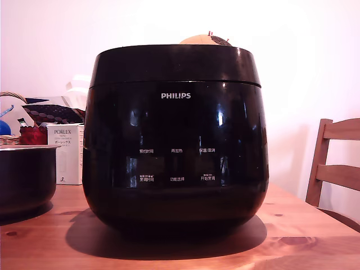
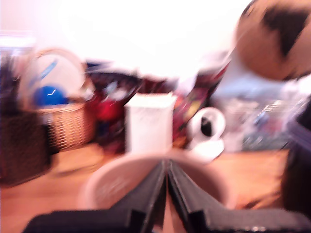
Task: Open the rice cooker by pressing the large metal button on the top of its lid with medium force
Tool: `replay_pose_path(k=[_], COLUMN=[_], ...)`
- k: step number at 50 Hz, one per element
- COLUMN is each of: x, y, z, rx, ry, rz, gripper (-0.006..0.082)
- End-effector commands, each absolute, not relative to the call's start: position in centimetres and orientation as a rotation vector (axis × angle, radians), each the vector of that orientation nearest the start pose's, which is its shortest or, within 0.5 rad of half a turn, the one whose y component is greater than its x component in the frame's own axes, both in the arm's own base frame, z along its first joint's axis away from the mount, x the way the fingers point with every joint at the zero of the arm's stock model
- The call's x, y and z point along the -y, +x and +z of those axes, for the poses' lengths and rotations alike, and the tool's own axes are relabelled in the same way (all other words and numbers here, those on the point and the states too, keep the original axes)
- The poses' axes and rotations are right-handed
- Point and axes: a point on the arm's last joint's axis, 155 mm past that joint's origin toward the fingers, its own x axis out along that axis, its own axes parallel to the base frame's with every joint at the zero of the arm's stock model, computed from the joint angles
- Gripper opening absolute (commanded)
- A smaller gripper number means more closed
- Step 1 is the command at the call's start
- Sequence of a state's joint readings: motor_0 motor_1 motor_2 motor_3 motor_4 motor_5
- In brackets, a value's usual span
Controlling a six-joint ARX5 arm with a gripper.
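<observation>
The rice cooker [image 1: 174, 140] is being shown at the centre of the exterior view, standing on a wooden table [image 1: 304, 236] with its lid [image 1: 174, 63] closed. A dark metal-rimmed pot [image 1: 25, 177] is sitting at that view's left, well apart from it, and a wooden chair [image 1: 334, 163] at its right. In the blurred wrist view the gripper [image 2: 166, 170] is being held roughly level above a pale bowl-like rim [image 2: 104, 182], its black fingers [image 2: 146, 194] being kept pressed together, nothing gripped. A wicker basket [image 2: 68, 124] and a white box [image 2: 148, 124] are being seen beyond.
</observation>
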State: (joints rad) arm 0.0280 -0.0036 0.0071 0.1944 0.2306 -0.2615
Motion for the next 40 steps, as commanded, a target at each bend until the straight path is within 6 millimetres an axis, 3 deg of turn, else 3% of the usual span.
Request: replay_pose_path(k=[1, 10, 16, 26, 40], x=[4.2, 5.9, 6.3, 6.8, 8.1], y=[24.0, 22.7, 22.0, 20.7, 18.8], z=[22.0, 24.4, 25.0, 23.1, 22.4], rx=[0.188, 0.187, 0.134, -0.039, -0.171], ry=[-0.257, -0.21, -0.147, 0.009, 0.202], rz=[-0.273, -0.359, -0.369, -0.388, -0.484], gripper=[-0.0024, -0.0024, -0.0024, -0.0024, -0.0024])
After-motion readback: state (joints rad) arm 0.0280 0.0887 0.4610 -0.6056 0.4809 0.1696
